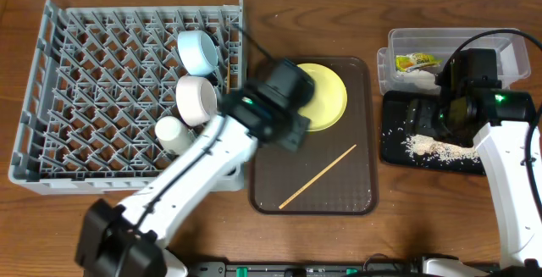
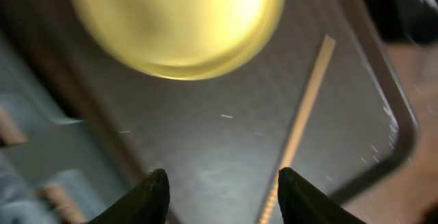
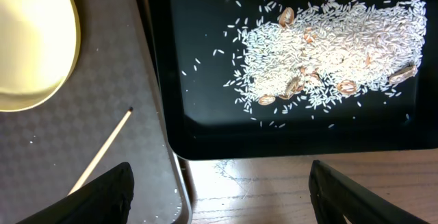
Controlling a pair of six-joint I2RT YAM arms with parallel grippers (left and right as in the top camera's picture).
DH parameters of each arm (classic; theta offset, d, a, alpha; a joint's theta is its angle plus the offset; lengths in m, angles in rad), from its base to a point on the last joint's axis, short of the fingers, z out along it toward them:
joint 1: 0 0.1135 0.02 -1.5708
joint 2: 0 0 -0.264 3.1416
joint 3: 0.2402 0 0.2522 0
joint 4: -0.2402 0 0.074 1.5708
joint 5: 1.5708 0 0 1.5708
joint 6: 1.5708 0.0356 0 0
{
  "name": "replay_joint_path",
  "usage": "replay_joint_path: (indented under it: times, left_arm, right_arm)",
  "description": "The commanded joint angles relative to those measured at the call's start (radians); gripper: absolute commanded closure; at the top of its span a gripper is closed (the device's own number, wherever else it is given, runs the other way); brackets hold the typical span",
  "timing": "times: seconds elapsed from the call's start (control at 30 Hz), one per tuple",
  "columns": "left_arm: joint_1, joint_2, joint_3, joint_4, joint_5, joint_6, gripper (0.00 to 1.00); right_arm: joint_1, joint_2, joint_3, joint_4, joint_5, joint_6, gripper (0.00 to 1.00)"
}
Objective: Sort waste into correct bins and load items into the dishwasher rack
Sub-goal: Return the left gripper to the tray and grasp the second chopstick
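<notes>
left end effector (image 2: 222, 186): jaws apart, nothing between, over the brown tray (image 2: 205, 142); chopstick (image 2: 304, 107) beside one finger, yellow plate (image 2: 178, 18) beyond.
right end effector (image 3: 222, 183): spread wide, empty, above the edge of the black tray (image 3: 198, 118); rice scraps (image 3: 328, 53) lie inside.
rack (image 1: 93, 99): blue bowl (image 1: 199, 50), white bowl (image 1: 196, 99), cup (image 1: 172, 131) on the pegs.

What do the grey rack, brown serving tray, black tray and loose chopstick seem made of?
The grey rack looks like moulded matte plastic: one uniform lattice of pegs. The brown serving tray seems plastic with a fine woven-look texture. The black tray is probably smooth plastic, faintly shiny at its rim. The chopstick looks like pale bare wood or bamboo; which one is unclear.
</notes>
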Motion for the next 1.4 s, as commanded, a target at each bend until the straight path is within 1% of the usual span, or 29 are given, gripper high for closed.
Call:
replay_joint_path:
  times: [0.0, 0.17, 0.27, 0.3, 0.37, 0.63, 0.87, 0.93, 1.0, 1.03, 1.1, 1.2, 1.23, 1.33, 1.37]
  left_arm:
    - [-0.076, 0.067, -0.001, -0.003, 0.011, 0.013, 0.46]
    - [-0.164, 0.169, -0.001, 0.008, 0.011, 0.013, 0.46]
    - [-0.200, 0.225, -0.001, 0.023, 0.011, 0.013, 0.46]
    - [-0.209, 0.242, -0.001, 0.028, 0.011, 0.013, 0.46]
    - [-0.223, 0.278, -0.001, 0.041, 0.010, 0.013, 0.46]
    - [-0.224, 0.374, -0.001, 0.060, -0.077, 0.013, 0.46]
    - [-0.224, 0.436, -0.001, 0.064, -0.076, 0.013, 0.48]
    - [-0.224, 0.436, -0.001, 0.064, -0.076, 0.013, 0.55]
    - [-0.224, 0.436, -0.001, 0.064, -0.076, 0.013, 0.68]
    - [-0.224, 0.436, -0.001, 0.063, -0.076, 0.013, 0.73]
    - [-0.224, 0.436, -0.001, 0.063, -0.076, 0.013, 0.78]
    - [-0.223, 0.435, -0.001, 0.062, -0.076, 0.013, 0.81]
    - [-0.223, 0.433, 0.000, 0.059, -0.076, 0.013, 0.87]
    - [-0.222, 0.416, 0.018, 0.025, -0.077, 0.022, 0.94]
    - [-0.222, 0.405, 0.029, 0.009, -0.077, 0.029, 0.94]
  right_arm:
    - [-0.013, -0.008, 0.013, 0.000, 0.013, 0.014, 0.20]
    - [-0.013, -0.008, 0.013, -0.001, 0.013, 0.014, 0.20]
    - [-0.013, -0.008, 0.013, -0.001, 0.013, 0.014, 0.21]
    - [-0.013, -0.008, 0.013, -0.001, 0.013, 0.014, 0.20]
    - [-0.013, -0.008, 0.013, -0.001, 0.013, 0.014, 0.20]
    - [-0.013, -0.008, 0.013, -0.001, 0.013, 0.014, 0.20]
    - [-0.013, -0.008, 0.013, -0.001, 0.013, 0.014, 0.20]
    - [-0.013, -0.008, 0.013, -0.001, 0.013, 0.014, 0.20]
    - [-0.013, -0.008, 0.013, -0.001, 0.013, 0.014, 0.20]
    - [-0.013, -0.008, 0.013, -0.001, 0.013, 0.014, 0.20]
    - [-0.013, -0.008, 0.013, -0.001, 0.013, 0.014, 0.20]
    - [-0.013, -0.008, 0.013, -0.001, 0.013, 0.014, 0.20]
    - [-0.013, -0.008, 0.013, -0.002, 0.013, 0.014, 0.21]
    - [-0.013, -0.008, 0.013, -0.001, 0.013, 0.014, 0.20]
    - [-0.013, -0.008, 0.013, -0.001, 0.013, 0.014, 0.20]
